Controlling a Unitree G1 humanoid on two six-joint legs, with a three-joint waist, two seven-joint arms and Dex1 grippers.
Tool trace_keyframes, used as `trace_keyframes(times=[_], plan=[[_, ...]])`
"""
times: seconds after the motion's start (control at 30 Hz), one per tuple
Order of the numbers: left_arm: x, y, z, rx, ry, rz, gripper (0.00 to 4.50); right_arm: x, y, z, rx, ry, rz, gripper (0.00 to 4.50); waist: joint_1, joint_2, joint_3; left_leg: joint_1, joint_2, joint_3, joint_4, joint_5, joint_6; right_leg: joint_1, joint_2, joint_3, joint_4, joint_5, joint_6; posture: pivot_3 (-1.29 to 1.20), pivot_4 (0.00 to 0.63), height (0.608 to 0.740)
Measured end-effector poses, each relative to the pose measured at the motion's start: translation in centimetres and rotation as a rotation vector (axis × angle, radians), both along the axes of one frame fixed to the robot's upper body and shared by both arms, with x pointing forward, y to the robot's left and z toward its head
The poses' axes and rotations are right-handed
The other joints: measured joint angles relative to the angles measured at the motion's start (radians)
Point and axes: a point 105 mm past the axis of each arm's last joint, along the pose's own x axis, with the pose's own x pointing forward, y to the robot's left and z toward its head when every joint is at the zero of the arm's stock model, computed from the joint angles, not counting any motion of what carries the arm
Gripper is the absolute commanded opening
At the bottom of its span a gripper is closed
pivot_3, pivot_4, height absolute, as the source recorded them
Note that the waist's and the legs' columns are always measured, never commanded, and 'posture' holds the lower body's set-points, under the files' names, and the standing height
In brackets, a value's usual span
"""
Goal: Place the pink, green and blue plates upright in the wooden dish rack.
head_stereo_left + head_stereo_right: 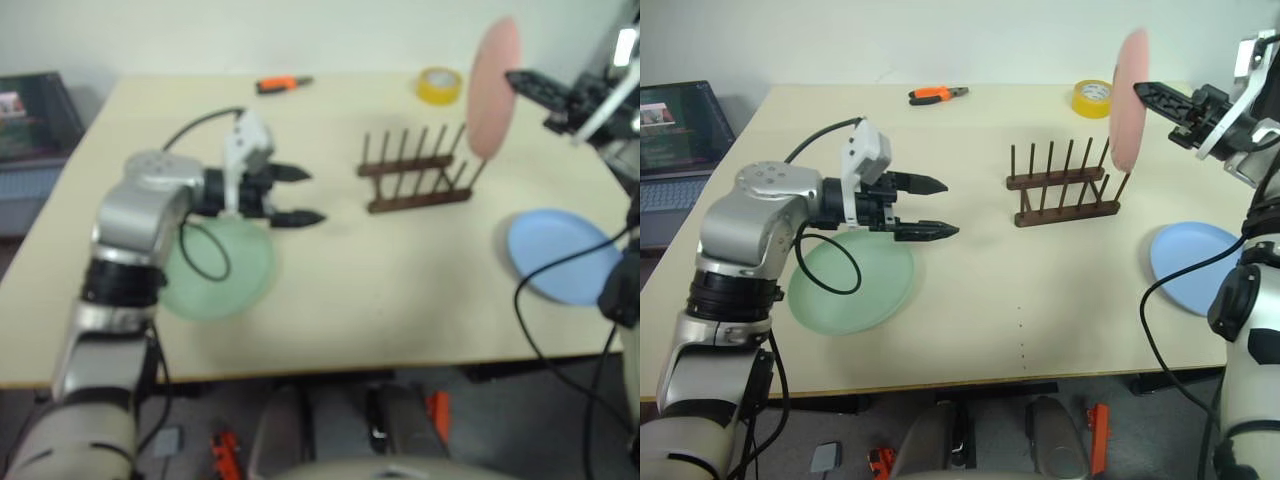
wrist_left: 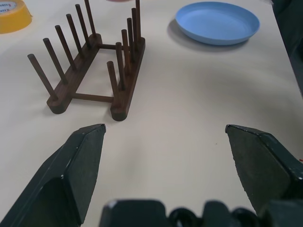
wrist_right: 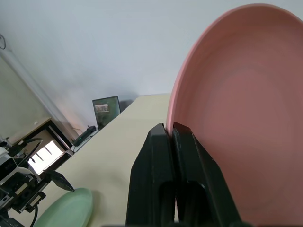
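My right gripper (image 1: 1143, 90) is shut on the rim of the pink plate (image 1: 1128, 98), which it holds upright in the air above the right end of the wooden dish rack (image 1: 1063, 187). No plate stands between the rack's pegs. The green plate (image 1: 852, 283) lies flat on the table at the left. Just above its far edge hangs my left gripper (image 1: 940, 208), open and holding nothing, pointing toward the rack. Flat near the table's right edge lies the blue plate (image 1: 1192, 266).
A yellow tape roll (image 1: 1093, 98) and an orange-and-black tool (image 1: 937, 94) lie at the back of the table (image 1: 1040, 310). A laptop (image 1: 675, 130) sits beyond the table's left edge. Black cables hang off my right arm over the blue plate.
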Motion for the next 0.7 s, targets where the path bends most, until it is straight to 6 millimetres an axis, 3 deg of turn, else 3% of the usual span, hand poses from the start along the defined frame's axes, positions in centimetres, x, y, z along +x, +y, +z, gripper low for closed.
trace_keyframes(times=[0.27,0.7], plan=[[0.0,-0.1,0.1,-0.001,-0.01,-0.005,4.46,0.4,0.1,-1.5,0.012,0.104,0.003,0.0,0.0,0.0,0.0,0.0,0.0,0.0,0.0,0.0,0.0,0.0,0.0,0.0,0.0,0.0,-0.001,0.0,0.15,0.74],[0.0,-0.1,0.1,-0.001,-0.011,-0.004,4.46,0.0,-0.2,0.6,0.032,0.048,0.011,0.0,0.0,0.0,0.0,0.0,0.0,0.001,0.0,0.0,0.0,-0.001,0.0,0.001,0.0,0.0,-0.001,0.0,0.15,0.74]])
